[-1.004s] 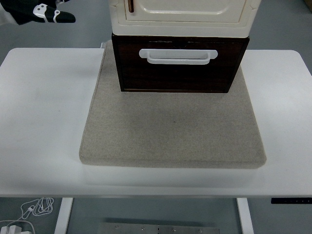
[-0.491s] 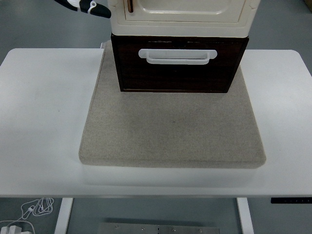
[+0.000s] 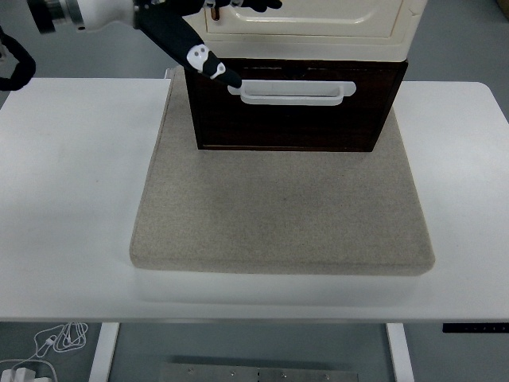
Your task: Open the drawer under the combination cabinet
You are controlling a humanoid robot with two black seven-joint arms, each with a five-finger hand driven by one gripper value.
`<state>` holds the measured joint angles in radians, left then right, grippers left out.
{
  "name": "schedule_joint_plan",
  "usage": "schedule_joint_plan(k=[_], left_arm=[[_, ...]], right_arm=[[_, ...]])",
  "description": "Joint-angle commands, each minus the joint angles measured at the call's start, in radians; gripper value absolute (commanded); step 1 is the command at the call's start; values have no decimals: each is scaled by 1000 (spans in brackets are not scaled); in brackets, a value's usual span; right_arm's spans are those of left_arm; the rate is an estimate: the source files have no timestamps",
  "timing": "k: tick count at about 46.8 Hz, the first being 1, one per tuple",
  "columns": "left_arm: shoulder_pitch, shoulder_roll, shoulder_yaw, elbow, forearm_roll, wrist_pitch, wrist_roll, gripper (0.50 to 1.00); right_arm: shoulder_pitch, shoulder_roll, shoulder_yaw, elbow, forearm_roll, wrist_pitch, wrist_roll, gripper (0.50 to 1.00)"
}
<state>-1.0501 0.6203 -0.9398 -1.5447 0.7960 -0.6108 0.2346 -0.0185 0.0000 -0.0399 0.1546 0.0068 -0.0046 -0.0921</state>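
The combination cabinet has a cream upper part (image 3: 302,28) on a dark brown drawer (image 3: 294,115) with a white bar handle (image 3: 290,92). It stands at the back of a beige mat (image 3: 278,215) on the white table (image 3: 71,199). The drawer front sits flush and closed. My left hand (image 3: 187,40) reaches in from the upper left with its fingers spread and holds nothing. One black finger (image 3: 213,65) points down to the handle's left end; I cannot tell if it touches. Other fingers lie against the cream front at the top edge.
The mat's front half lies bare in front of the drawer. White cables (image 3: 48,346) lie on the floor at the bottom left. A dark control panel (image 3: 475,327) sits under the table's front right edge.
My left hand has moved from the top left corner rightward and down, across the cabinet's left edge, to the handle's left end. The drawer has not moved.
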Motion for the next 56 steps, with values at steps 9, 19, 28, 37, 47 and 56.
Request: schedule_joint_plan(k=[9,19,28,37,47,56], left_arm=[[-33,21,93,-58,15,0,66,1000],[-97,22,170,-60,17,0,124,1000],[-140,16,249,-58,17,22,135,1000],[-182,-20,254,-51,17,75,192,1000],[-197,-31,256,35,20,102,204,1000],[-194,-28,266,57,22,102,204,1000]], right_arm=[[0,0,0,0,-1,0,2,928],[0,0,0,0,-1,0,0,928],[0,0,0,0,-1,0,0,928],[0,0,0,0,1,0,2,928],[0,0,0,0,-1,0,0,928],[0,0,0,-1,-1,0,0,928]])
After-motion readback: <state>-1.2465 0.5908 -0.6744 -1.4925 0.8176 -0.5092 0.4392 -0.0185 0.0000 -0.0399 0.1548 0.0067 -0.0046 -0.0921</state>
